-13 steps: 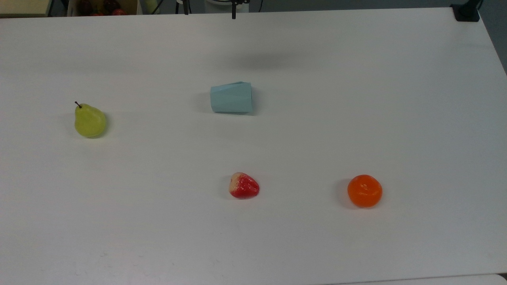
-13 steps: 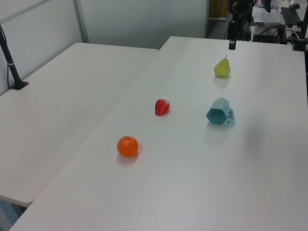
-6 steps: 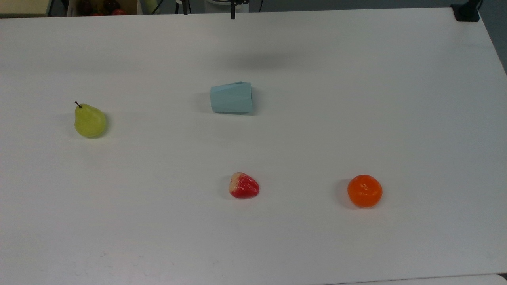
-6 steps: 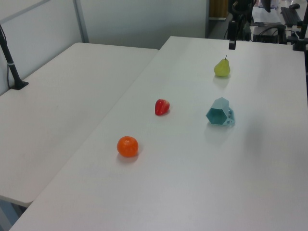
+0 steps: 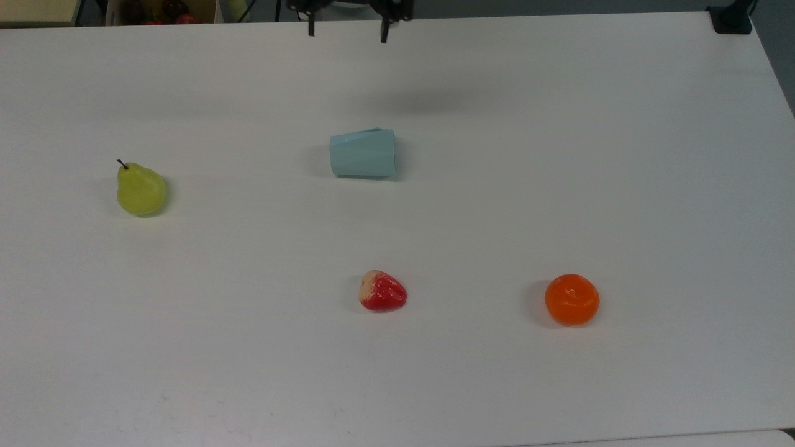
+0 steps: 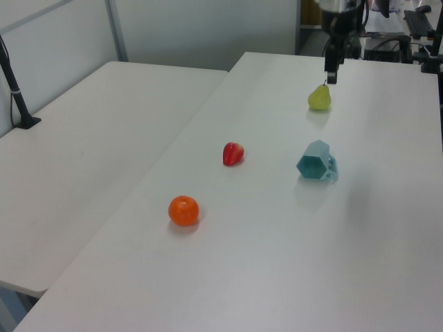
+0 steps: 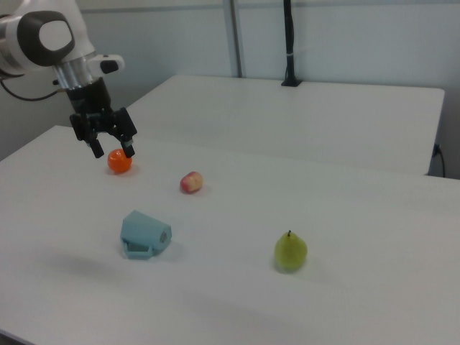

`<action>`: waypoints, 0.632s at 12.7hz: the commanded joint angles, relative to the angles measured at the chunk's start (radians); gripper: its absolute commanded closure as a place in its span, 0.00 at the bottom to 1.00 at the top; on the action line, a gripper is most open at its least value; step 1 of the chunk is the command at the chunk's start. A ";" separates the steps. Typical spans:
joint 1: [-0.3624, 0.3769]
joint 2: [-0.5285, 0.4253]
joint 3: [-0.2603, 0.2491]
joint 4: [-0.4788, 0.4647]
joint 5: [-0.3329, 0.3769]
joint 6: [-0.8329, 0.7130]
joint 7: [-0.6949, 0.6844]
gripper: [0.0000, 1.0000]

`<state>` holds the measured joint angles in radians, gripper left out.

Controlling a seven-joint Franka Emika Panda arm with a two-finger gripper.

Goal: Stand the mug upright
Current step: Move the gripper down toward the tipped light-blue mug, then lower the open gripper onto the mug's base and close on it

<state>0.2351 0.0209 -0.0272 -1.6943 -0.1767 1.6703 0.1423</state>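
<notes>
The mug (image 5: 362, 153) is a pale teal faceted cup lying on its side on the white table (image 5: 559, 155). In the left view the mug's (image 6: 317, 161) hexagonal mouth faces the camera, and in the right view the mug (image 7: 145, 235) rests with its tab low against the table. My gripper (image 5: 348, 30) hangs in the air above the table's far edge in the top view, well clear of the mug. It is open, with nothing between its two dark fingers (image 7: 129, 149). The gripper (image 6: 331, 69) sits above the pear in the left view.
A green pear (image 5: 141, 189) stands at the top view's left. A red strawberry (image 5: 382, 292) and an orange (image 5: 572, 300) lie nearer the front edge. A second white table (image 6: 90, 159) adjoins at the left view's left. A black post (image 7: 288, 43) rises at the back.
The gripper has dropped lower and come further over the table; two spread fingers show, as they did at the edge before. The mug and fruit have not moved.
</notes>
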 commanded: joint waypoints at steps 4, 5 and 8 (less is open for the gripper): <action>0.133 0.167 0.099 -0.022 -0.334 -0.007 0.320 0.00; 0.151 0.212 0.104 -0.022 -0.383 -0.029 0.373 0.00; 0.193 0.322 0.105 -0.022 -0.490 -0.050 0.483 0.00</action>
<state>0.3990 0.2738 0.0799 -1.7246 -0.5889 1.6528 0.5354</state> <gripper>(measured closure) 0.000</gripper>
